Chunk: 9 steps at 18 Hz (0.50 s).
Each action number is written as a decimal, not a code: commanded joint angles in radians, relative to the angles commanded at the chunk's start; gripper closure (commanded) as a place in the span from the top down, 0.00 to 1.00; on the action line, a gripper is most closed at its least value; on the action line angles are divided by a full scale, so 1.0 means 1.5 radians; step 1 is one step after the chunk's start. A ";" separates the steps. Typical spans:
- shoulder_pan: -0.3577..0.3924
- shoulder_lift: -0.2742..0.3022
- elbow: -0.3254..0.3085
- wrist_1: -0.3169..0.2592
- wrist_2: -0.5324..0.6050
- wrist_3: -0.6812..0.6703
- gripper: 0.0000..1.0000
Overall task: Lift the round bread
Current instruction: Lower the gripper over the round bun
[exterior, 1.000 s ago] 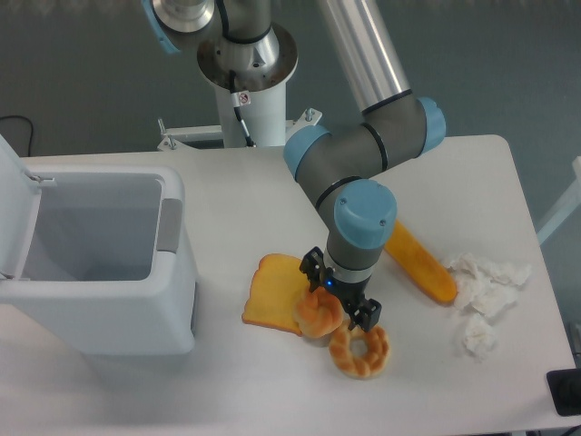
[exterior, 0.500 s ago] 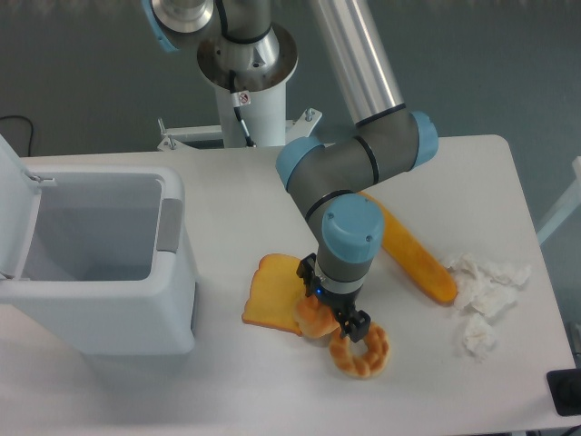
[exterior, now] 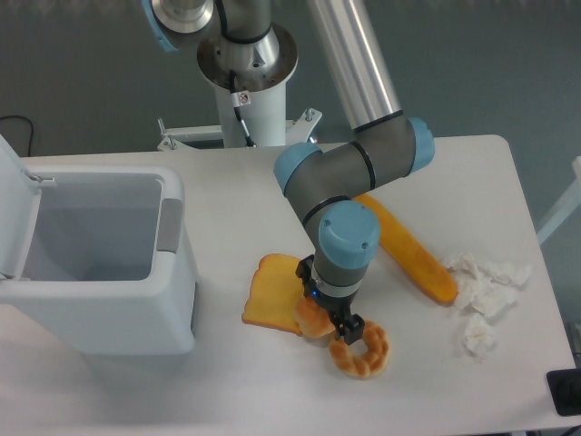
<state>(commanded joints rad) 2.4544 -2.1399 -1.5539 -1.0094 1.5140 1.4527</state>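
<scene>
Tool [exterior: 329, 312] down low over the bench [exterior: 236, 191], right on top of the round bread [exterior: 310, 321]. Dark fingers [exterior: 352, 329] set on either side of the bun, close against it; whether clenched on it or merely around it, cannot tell from this angle. Round bread resting on the bench, partly hidden under the gripper, most of its golden top showing. Touching or overlapping the right corner of the toast slice [exterior: 270, 295], and just beside the upper left of the twisted ring bread [exterior: 361, 350]. Toast slice flat on the bench, left of the tool. Ring bread flat too, below and right of the tool, one dark finger at its upper rim. Long baguette [exterior: 413, 253] lying diagonally to the right, partly behind the arm. Crumpled white paper [exterior: 484, 291] further right, near the bench edge, well apart from the breads. White bin [exterior: 109, 259] at the left with its lid open, apart from the toast.
</scene>
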 joint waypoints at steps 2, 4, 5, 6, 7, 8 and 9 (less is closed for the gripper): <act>0.000 -0.003 0.000 0.003 -0.001 0.001 1.00; 0.000 -0.007 0.003 0.004 -0.001 0.001 1.00; 0.000 -0.010 0.006 0.007 -0.001 0.001 1.00; 0.000 -0.015 0.011 0.017 0.000 0.002 1.00; 0.000 -0.020 0.016 0.023 -0.001 0.003 1.00; 0.000 -0.022 0.018 0.025 -0.001 0.005 1.00; 0.000 -0.024 0.017 0.025 -0.001 0.007 1.00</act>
<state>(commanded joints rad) 2.4544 -2.1752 -1.5278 -0.9725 1.5125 1.4634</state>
